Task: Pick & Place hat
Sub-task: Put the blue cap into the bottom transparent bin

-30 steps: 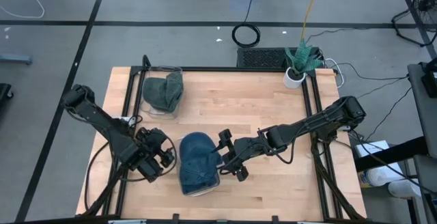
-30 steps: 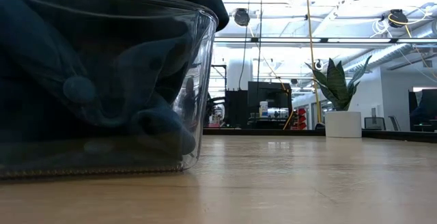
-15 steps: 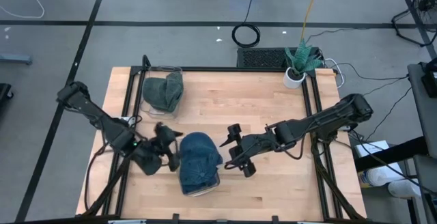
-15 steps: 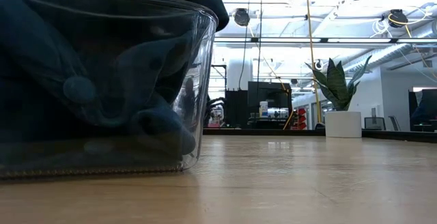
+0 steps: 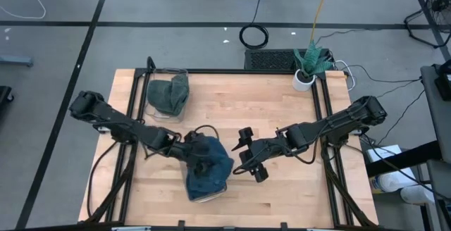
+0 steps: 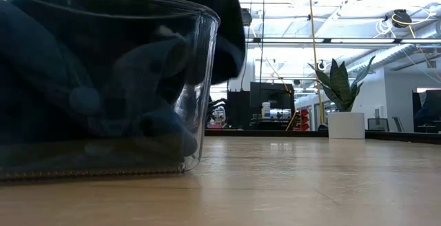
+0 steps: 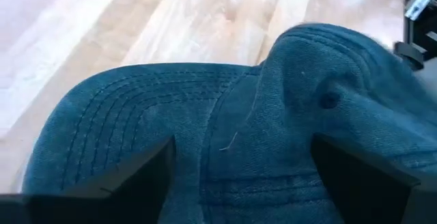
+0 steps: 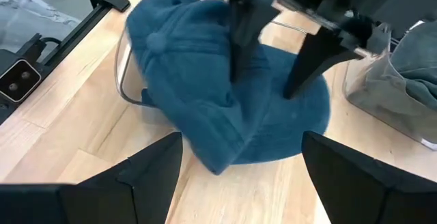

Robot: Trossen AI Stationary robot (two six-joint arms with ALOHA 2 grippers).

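Blue hat (image 5: 206, 166), a stitched denim cap, sits heaped in and over a clear plastic container (image 5: 208, 194) at the near middle of the wooden table (image 5: 282, 111), its brim spilling toward the container's far side. The left gripper (image 5: 196, 148) hangs directly over the cap's far-left edge, fingers spread wide on either side of the fabric but not yet pinching it; its wrist view is filled by brim and crown. The right gripper (image 5: 248, 155), also spread and empty, waits just right of the container, pointed at the cap. The left arm is clearly the nearer; judged from this, a straight drop and squeeze would take the cap. A second container (image 5: 168, 95) at the far left holds a grey-green hat (image 5: 169, 92); a potted plant (image 5: 307, 63) stands at the far right corner. No brand, label or writing is legible anywhere.
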